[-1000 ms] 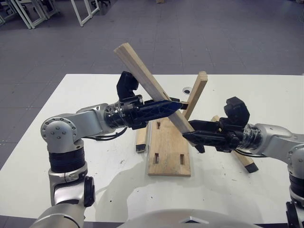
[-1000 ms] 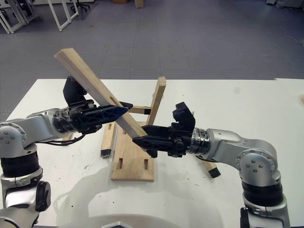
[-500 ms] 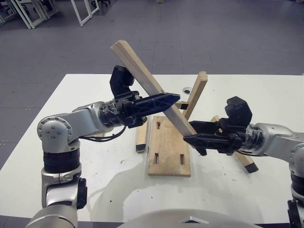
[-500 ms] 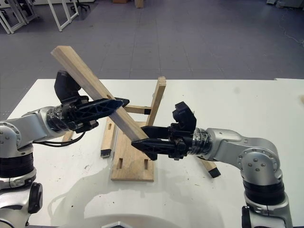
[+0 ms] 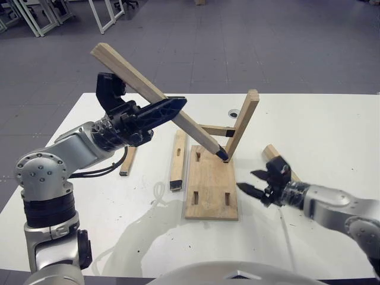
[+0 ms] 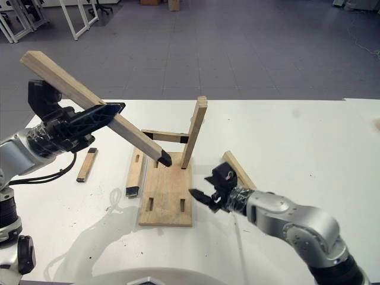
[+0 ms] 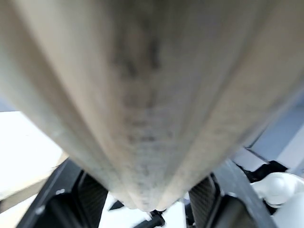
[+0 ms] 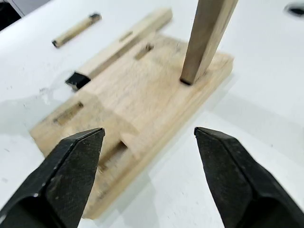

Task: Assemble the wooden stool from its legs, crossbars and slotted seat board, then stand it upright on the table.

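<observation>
Head cam: my L gripper [image 5: 173,107] was clenched on a long leg [image 5: 127,72], held aslant above the table [image 5: 332,130]. Its black-capped lower end sat at the far edge of the slotted seat board [image 5: 211,190], just beside the upright leg [image 5: 244,119] standing in a far slot (contact w/ board: could not tell). A crossbar [image 5: 212,129] stuck out from the upright leg toward the held one. My R gripper [image 5: 259,185] hung spread and empty, low over the table, just R of the board. A spare leg [image 5: 177,155] lay flat along the board's L edge, w/ a short bar [image 5: 126,161] farther L.

L wrist cam: the long leg ran close past the lens, w/ black fingers [image 7: 88,197] on each side.

R wrist cam: fingertips [image 8: 66,180] stood wide apart w/ nothing between. Board and upright leg lay ahead.
</observation>
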`<state>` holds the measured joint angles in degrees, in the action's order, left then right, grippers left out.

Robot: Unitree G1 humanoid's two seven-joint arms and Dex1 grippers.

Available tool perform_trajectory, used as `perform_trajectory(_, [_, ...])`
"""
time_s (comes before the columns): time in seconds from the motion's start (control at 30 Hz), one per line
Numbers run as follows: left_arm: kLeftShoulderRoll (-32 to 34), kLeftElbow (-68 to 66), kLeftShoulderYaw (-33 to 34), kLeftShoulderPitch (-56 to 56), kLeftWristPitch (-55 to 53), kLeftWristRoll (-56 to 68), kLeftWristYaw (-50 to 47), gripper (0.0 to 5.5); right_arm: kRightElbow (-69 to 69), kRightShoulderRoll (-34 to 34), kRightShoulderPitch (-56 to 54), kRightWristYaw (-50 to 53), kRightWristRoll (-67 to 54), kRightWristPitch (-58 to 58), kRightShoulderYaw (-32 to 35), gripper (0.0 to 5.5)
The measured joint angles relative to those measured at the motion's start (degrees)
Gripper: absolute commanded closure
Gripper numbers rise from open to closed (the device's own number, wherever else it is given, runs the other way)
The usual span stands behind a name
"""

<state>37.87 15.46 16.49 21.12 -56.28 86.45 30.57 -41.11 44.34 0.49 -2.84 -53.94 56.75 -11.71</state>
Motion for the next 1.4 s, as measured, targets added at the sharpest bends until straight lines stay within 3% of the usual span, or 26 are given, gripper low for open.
perform_trajectory(0.13, [0.42,0.16,-0.54,-0.36,1.57,-6.16,0.88,3.45,0.65,-2.45,-0.83,0.51,7.99,1.13,-6.17,2.02])
perform_trajectory(0.4, [-0.22,1.21,-1.54,-0.39,2.33,-10.70,3.63,3.45,2.78,-4.86,-3.53,-5.47,16.84,1.96,-12.05,2.02])
perform_trajectory(0.53, [1.81,1.50,-3.24,-1.85,3.22,-16.20,10.49,3.45,1.91,2.05,-3.72,-14.47,20.28,-0.71,-12.75,2.02])
perform_trajectory(0.7, [8.31,3.62,-8.30,-8.97,6.12,-26.13,23.93,3.45,11.89,13.87,-6.45,-29.28,27.87,-10.86,-10.35,2.02])
perform_trajectory(0.8, [8.96,3.14,-10.83,-9.51,9.04,-31.31,27.12,3.45,14.33,14.58,-6.55,-33.81,31.10,-13.60,-10.06,2.02])
perform_trajectory(1.0, [1.49,4.58,-11.80,-10.63,14.09,-37.44,18.59,3.45,14.41,14.05,-6.03,-37.07,34.25,-15.11,-9.63,2.02])
perform_trajectory(1.17, [-3.44,10.63,-15.22,-18.77,16.57,-41.80,13.08,3.45,13.98,12.66,-5.20,-37.32,35.85,-14.64,-8.62,2.02])
perform_trajectory(1.4, [-9.82,10.68,-20.63,-22.27,28.71,-54.35,5.52,3.45,13.87,11.95,-4.29,-38.47,36.58,-14.28,-7.45,2.02])
